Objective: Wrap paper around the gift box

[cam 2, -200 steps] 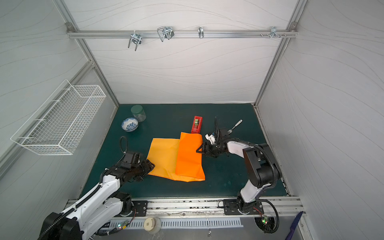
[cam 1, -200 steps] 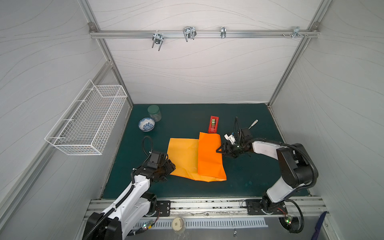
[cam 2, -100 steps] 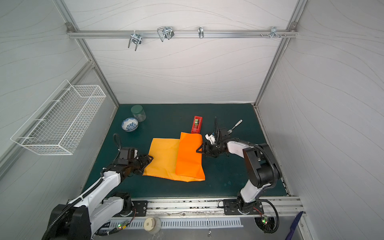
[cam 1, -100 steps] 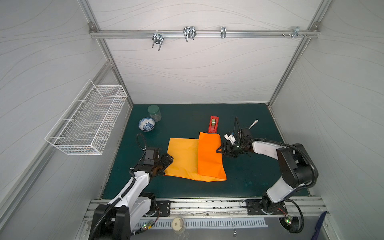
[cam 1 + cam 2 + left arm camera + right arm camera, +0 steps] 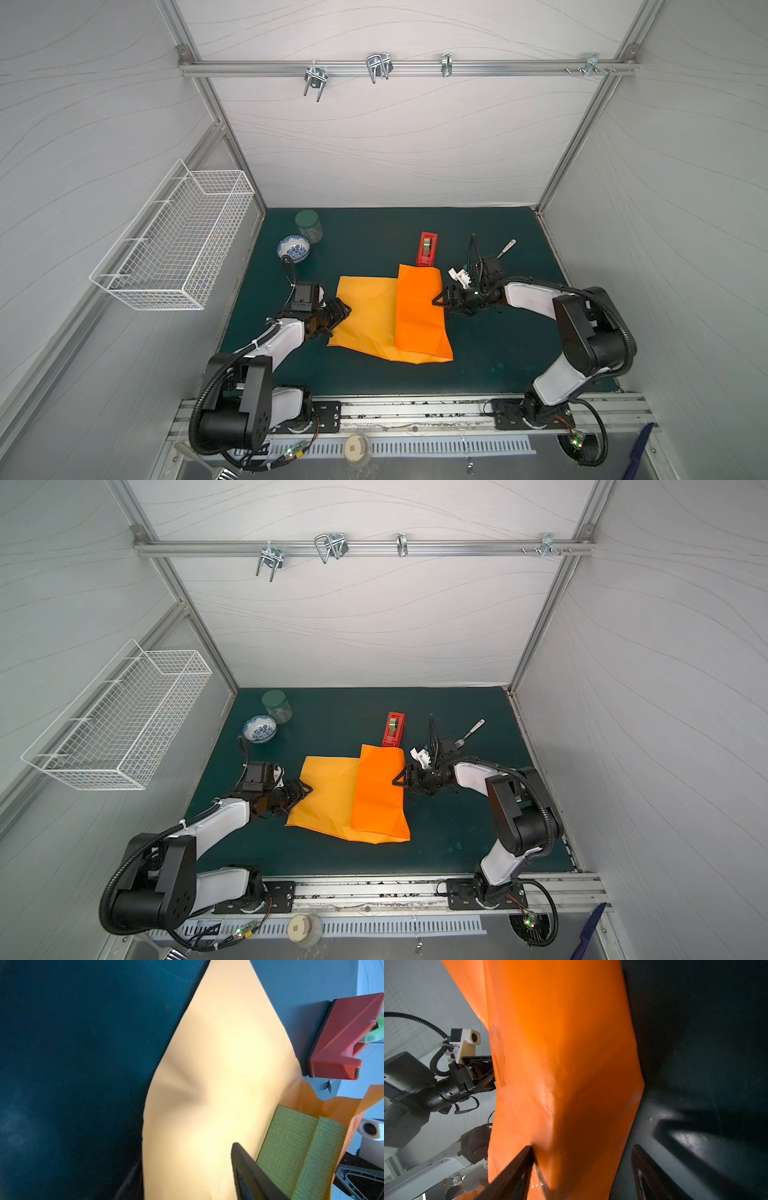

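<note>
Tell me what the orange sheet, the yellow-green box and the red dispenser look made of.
The paper: thin glossy paper, likely; it creases sharply and shines.
The gift box: probably card, matte, finely ribbed.
The tape dispenser: moulded plastic by its look, smooth red faces, crisp edges.

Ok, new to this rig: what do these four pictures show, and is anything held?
Two robot arms work over a green table. Both top views look down from overhead; the other two come from cameras on the arms' wrists. An orange paper lies folded over the yellow-green gift box, seen only in the left wrist view. Farther back: a red tape dispenser, bowl, jar and fork. The left end effector is at the paper's left edge, grip unclear. The right end effector, jaws wide, presses the folded flap.
</note>
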Robot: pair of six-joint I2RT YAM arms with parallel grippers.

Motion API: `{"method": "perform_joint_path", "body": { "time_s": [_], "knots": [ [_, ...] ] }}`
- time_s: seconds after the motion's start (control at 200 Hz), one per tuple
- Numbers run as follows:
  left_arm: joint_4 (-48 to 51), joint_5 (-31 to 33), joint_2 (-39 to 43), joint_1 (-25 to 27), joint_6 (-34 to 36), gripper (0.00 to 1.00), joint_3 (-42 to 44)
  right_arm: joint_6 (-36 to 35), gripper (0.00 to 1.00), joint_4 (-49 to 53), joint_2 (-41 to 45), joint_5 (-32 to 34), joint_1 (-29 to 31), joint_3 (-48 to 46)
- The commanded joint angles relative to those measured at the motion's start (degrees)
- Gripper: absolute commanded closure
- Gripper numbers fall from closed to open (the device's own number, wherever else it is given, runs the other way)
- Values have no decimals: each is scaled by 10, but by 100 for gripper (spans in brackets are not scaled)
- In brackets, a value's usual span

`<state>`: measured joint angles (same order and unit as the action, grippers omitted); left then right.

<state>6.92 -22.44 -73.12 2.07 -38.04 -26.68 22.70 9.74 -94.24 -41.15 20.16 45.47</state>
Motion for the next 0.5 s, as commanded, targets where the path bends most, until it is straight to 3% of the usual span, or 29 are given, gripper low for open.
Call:
{"method": "perform_joint_path", "body": {
  "time_s": [0.0,0.17,0.495],
  "knots": [
    [-38,-27,-25,-12,29,35,-26,-6,26,56,-20,73,3,-25],
    [-80,-71,-64,-42,50,39,-29,-4,26,56,-18,71,3,-24],
    [-119,-159,-116,-70,84,60,-39,-5,27,55,-18,73,2,-26]
  ]
}}
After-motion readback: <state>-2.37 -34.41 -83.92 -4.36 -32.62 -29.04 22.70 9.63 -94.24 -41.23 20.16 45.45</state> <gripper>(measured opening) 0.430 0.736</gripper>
